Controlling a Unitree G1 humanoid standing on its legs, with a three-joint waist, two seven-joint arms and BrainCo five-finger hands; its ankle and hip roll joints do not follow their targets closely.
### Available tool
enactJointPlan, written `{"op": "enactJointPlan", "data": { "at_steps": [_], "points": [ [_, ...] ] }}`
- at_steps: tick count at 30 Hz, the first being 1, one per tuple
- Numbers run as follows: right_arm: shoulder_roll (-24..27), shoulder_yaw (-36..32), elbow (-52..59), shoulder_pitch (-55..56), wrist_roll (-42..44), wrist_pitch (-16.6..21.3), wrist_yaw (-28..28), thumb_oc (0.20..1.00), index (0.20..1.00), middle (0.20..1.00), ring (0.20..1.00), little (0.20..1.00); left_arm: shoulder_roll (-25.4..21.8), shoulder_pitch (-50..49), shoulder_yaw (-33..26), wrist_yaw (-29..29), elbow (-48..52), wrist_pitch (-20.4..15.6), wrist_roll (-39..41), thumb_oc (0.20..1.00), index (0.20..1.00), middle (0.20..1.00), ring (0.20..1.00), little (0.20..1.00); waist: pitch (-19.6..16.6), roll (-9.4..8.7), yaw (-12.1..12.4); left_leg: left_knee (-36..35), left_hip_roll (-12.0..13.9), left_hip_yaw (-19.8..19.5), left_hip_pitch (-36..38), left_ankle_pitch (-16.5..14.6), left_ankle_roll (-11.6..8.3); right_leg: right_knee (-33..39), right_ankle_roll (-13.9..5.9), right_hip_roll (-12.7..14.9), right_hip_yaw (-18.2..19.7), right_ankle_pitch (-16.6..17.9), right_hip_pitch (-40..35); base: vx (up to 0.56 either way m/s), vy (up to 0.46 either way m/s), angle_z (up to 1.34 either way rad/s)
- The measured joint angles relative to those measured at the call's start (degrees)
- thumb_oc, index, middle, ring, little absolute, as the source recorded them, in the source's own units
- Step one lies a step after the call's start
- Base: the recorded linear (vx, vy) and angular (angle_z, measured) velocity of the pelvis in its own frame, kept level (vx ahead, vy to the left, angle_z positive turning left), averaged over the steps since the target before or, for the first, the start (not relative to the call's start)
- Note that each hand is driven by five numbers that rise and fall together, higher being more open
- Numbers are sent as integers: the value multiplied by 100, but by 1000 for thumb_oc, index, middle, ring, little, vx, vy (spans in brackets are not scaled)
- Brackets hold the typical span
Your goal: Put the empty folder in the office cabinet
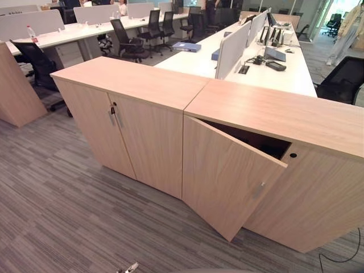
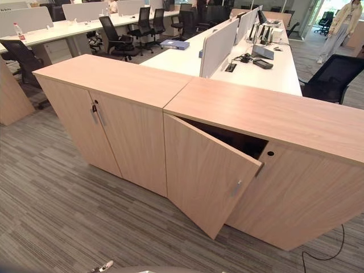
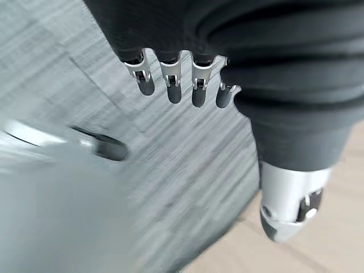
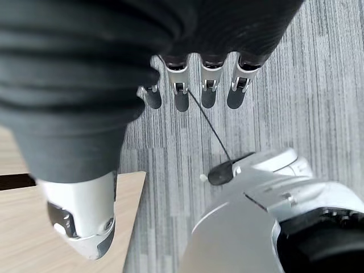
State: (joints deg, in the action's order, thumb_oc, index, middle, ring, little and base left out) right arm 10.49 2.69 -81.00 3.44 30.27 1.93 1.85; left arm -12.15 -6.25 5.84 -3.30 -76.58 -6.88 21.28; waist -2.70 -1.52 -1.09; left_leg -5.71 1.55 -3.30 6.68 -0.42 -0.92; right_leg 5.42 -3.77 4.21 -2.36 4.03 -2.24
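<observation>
Cabinet [image 1: 227, 170]: light wood office unit; left-hand door [image 2: 207, 176] of the right cabinet ajar, dark interior, well beyond fingertips.
Left hand [image 3: 182, 85]: fingers relaxed, empty, above carpet [image 3: 182, 165].
Right hand [image 4: 193, 85]: fingers relaxed, empty.

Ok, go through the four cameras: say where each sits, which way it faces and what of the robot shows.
Left eye view: on the head, looking down at the wooden cabinets, one cabinet door ajar; desks behind.
Right eye view: same head, same scene from slightly aside, sharing the cabinet door.
Left wrist view: on the left wrist, facing the grey carpet; left hand with relaxed fingers.
Right wrist view: on the right wrist, facing carpet; right hand open, empty.
</observation>
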Motion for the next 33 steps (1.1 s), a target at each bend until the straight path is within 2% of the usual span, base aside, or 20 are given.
{"op": "enactJointPlan", "data": {
  "at_steps": [9,12,33],
  "points": [
    [24,467,221,-76,-219,0,-50,1000,1000,1000,1000,1000,-195,210,1392,281,276,-7,-1838,1000,1000,1000,1000,1000,17,71,-9,0,2,15,-17,5,-6,0,-7,-3,3,23,23,0,0,0],
    [27,526,222,-114,-283,-4,-55,1000,1000,1000,1000,1000,-193,348,1434,271,354,-36,-2060,1000,1000,1000,1000,1000,16,81,-15,0,6,14,-27,2,-7,0,-5,-7,3,19,23,0,0,0],
    [59,582,233,-152,-515,-18,-71,1000,1000,1000,1000,1000,-183,371,1446,209,256,30,-2278,1000,1000,1000,1000,1000,-27,62,-22,1,4,112,-16,-3,-19,0,9,-14,91,33,89,0,2,-2]
  ]
}}
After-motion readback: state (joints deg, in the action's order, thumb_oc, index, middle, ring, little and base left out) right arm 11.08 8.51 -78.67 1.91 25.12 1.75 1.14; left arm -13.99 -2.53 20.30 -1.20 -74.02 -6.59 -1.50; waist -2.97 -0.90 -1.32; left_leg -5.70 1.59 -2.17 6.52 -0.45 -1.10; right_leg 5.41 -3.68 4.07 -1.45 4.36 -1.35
